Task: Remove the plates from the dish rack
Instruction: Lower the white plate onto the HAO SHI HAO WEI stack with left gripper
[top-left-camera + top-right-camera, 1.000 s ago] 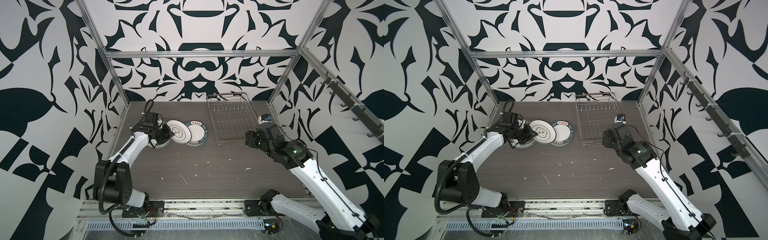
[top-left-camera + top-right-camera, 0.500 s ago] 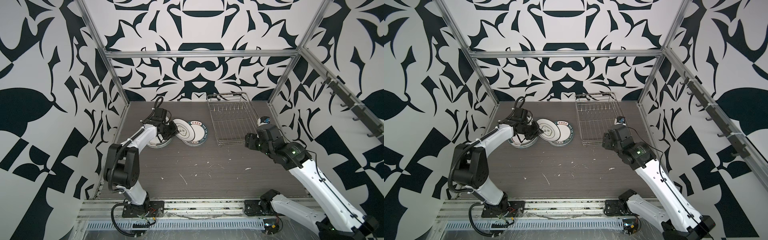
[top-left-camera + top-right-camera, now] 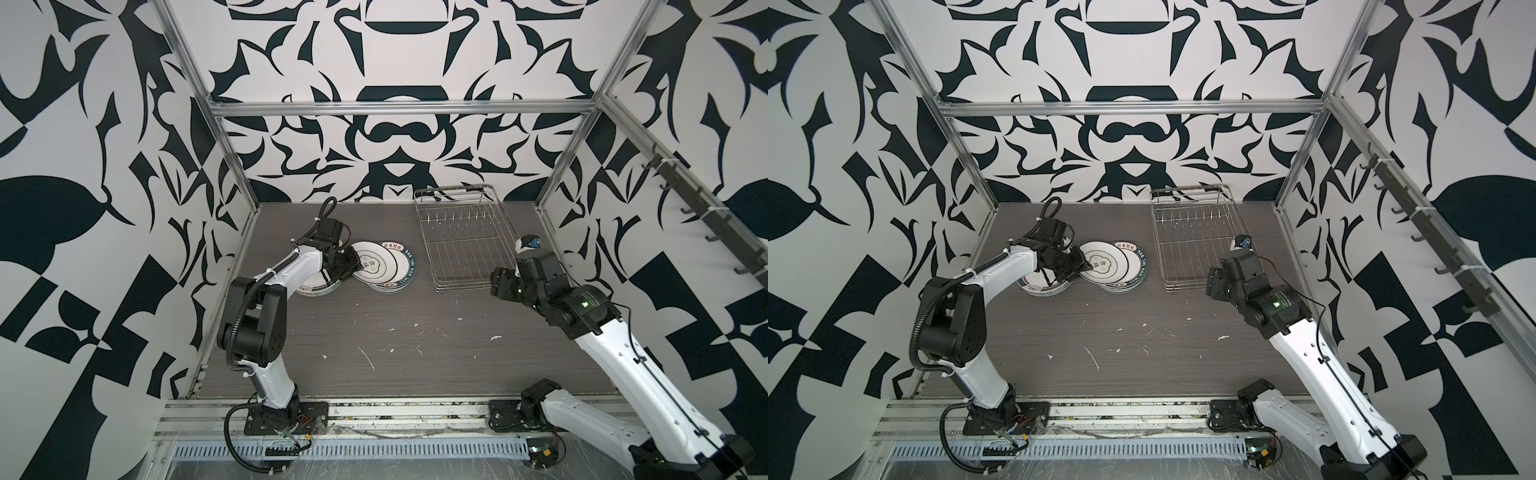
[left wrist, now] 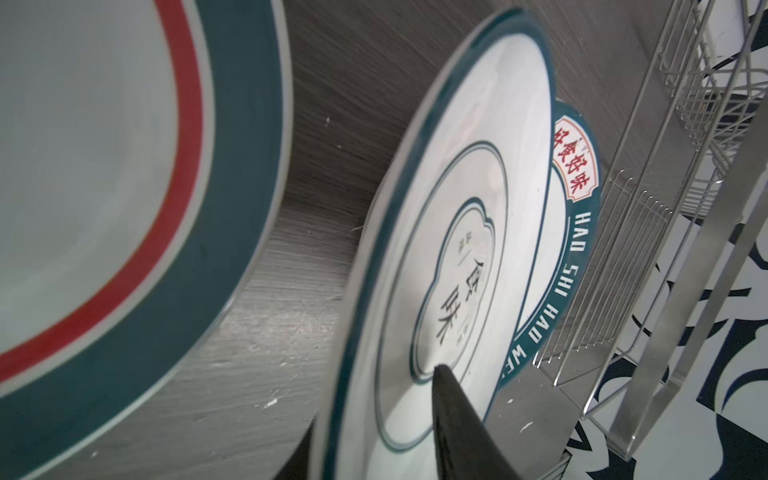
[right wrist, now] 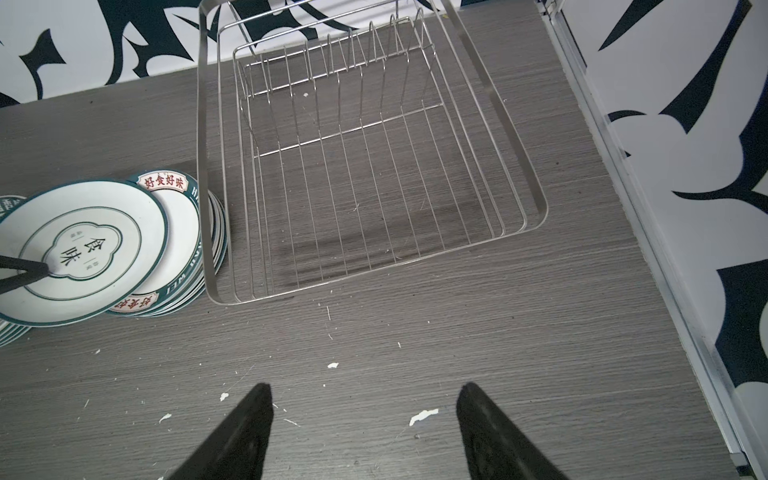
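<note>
I am setting the top plate down on the right stack, my left gripper (image 3: 352,266) at its left edge. In the left wrist view one finger (image 4: 453,415) is lying across the plate's white face, with its tip at the cloud emblem, and the other is showing under the rim, so the rim is sitting between my jaws. I cannot tell whether they are pinching it or merely standing around it.

The plate is lying face up and tilted. Its far side is resting on the right stack (image 3: 406,266), whose lettered teal rim is showing from beneath. Its gripper side is hanging over the gap between the stacks. Being round, it has no long axis. Both stacks are sitting on the table (image 3: 415,353), and the right stack is just beside the rack (image 5: 203,166), on the rack's left in both top views.

My right gripper (image 5: 365,386) is hovering with its jaws spread wide, holding and touching nothing. It is hanging over bare table just in front of the rack's near right corner, well apart from the plates. The rack's long axis is running from the front of the table to the back wall, and its upright prongs are standing in a row at the far end.
</note>
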Controlling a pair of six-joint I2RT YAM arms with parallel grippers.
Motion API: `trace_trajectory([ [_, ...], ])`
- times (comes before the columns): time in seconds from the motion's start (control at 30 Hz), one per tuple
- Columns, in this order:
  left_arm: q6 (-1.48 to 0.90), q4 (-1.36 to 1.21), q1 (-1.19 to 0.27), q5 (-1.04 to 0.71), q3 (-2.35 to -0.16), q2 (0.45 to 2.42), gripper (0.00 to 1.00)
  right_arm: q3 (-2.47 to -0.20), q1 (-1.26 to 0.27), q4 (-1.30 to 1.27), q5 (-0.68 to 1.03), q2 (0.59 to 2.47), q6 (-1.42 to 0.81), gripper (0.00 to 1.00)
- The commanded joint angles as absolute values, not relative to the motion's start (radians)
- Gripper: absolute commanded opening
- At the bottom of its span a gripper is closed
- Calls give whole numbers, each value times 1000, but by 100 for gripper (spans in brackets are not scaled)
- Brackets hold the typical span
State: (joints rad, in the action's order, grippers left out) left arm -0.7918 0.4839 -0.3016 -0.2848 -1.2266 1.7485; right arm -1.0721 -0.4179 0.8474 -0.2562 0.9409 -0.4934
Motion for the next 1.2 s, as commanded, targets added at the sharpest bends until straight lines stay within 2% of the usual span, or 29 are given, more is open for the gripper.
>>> trace_trajectory([
  [0.0, -799, 514, -310, -268, -1267, 1769, 35, -1067, -407, 816, -230, 926, -474, 74],
  [0.1, -801, 538, -323, -258, -1294, 1791, 38, -1062, -400, 816, -210, 932, -467, 75],
  [0.23, -804, 581, -344, -238, -1339, 1819, 49, -1055, -393, 815, -204, 943, -455, 75],
  [0.57, -815, 614, -372, -222, -1395, 1869, 54, -1034, -387, 784, -96, 979, -435, 75],
  [1.17, -810, 744, -416, -162, -1512, 1951, 63, -1008, -379, 758, -62, 986, -425, 76],
])
